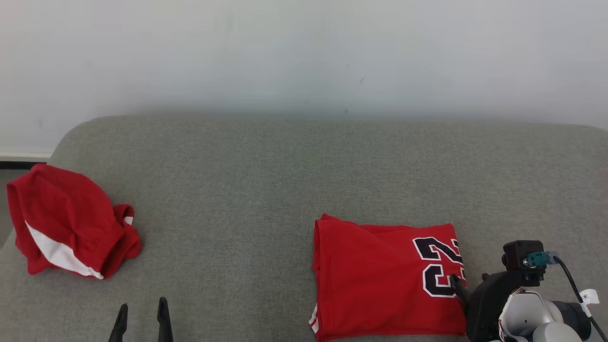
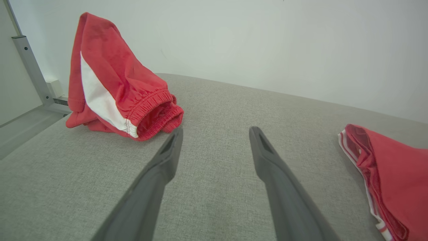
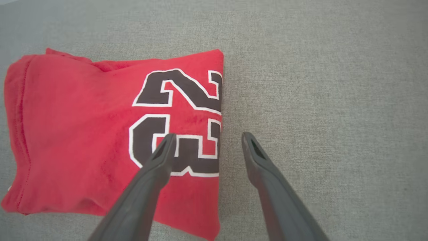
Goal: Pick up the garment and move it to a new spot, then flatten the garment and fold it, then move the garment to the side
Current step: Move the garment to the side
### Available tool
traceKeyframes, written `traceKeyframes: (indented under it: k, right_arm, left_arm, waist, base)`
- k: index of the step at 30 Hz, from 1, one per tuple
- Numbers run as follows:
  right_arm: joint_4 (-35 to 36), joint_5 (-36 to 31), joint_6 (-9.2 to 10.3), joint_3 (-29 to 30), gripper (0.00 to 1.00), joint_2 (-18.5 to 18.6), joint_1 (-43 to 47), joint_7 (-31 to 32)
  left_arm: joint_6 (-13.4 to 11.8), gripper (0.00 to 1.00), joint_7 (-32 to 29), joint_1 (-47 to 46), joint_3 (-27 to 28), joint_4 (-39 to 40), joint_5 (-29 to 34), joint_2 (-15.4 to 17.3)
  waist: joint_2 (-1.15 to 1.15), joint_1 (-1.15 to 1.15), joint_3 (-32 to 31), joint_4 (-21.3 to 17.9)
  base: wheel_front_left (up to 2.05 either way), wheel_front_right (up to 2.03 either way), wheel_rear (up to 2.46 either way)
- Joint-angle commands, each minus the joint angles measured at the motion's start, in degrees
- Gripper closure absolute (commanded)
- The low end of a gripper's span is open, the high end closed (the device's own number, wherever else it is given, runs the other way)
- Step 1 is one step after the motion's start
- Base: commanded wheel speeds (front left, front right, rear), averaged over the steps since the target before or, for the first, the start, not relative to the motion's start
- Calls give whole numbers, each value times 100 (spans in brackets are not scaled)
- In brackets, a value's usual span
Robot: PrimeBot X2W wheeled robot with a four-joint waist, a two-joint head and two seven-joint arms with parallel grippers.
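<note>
Two garments: a folded red jersey with a black-and-white "23" lies at the right of the grey woven-fabric cushion. A crumpled pair of red shorts with a white side stripe sits well apart, at the cushion's far left end.
Right gripper: its fingers are spread and hold nothing. One is over the numerals and the other over bare cushion, so the jersey's folded right edge runs between them.
Left gripper: its fingers are apart and empty, low over bare cushion between the two garments, nearer the shorts.
Stage, as judged: the jersey looks folded, so shifting it aside seems to be what remains.
Risk, partial pinch: closing on that edge may catch only the upper layers, and the fold would fall open on lifting.
Risk, drag: a one-sided pull across the rough weave could bunch or skew the stack.
Risk, shorts: they sit at the cushion's end, where a stray nudge could tip them off.
</note>
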State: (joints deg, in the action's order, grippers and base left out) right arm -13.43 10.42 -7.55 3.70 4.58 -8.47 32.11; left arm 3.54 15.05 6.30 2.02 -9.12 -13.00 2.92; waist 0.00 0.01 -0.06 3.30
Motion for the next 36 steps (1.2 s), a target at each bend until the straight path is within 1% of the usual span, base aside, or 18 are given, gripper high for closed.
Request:
traceKeyframes:
  k: [1,11,14,17,18,20,22,25,28,36]
  right_arm:
    - [-65,-65,14,80,0,66,-109,139]
    - [-563,-274,14,281,0,103,-331,467]
    - [-792,-288,14,223,0,131,-410,587]
    - [-969,-225,13,31,0,174,-481,686]
    - [-1010,-207,12,-33,8,202,-507,705]
    - [-1037,-141,6,-204,100,304,-569,692]
    - [-1017,-115,7,-351,100,478,-650,672]
    - [-957,-124,18,-527,100,837,-827,610]
    - [-893,-93,19,-800,100,1159,-1079,605]
    - [-751,-38,15,-1397,100,1676,-1931,512]
  left_arm:
    - [15,0,14,-107,-22,27,36,-5]
    - [-25,0,14,-242,-108,74,54,-4]
    - [-25,0,14,-291,-125,90,64,-5]
    - [-16,0,14,-333,-139,104,81,-5]
    - [-11,0,14,-345,-146,112,93,-5]
    - [-10,0,14,-377,-156,143,103,-4]
    - [-2,0,14,-416,-162,186,108,-5]
    - [9,0,14,-449,-174,241,132,-7]
    - [4,0,14,-485,-188,308,173,-4]
    - [76,0,14,-735,-200,667,265,-5]
  waist:
    - [0,-1,228,257]
    - [0,-1,497,539]
    - [0,-1,566,566]
    - [0,-1,625,562]
    - [0,-1,645,552]
    - [0,-1,689,513]
    - [0,-1,736,447]
    - [0,-1,811,309]
    - [0,-1,922,113]
    - [0,-1,1486,-622]
  base:
    - [0,0,0]
    - [0,0,0]
    - [0,0,0]
    - [0,0,0]
    - [0,0,0]
    - [0,0,0]
    - [0,0,0]
    - [0,0,0]
    - [0,0,0]
    - [0,0,0]
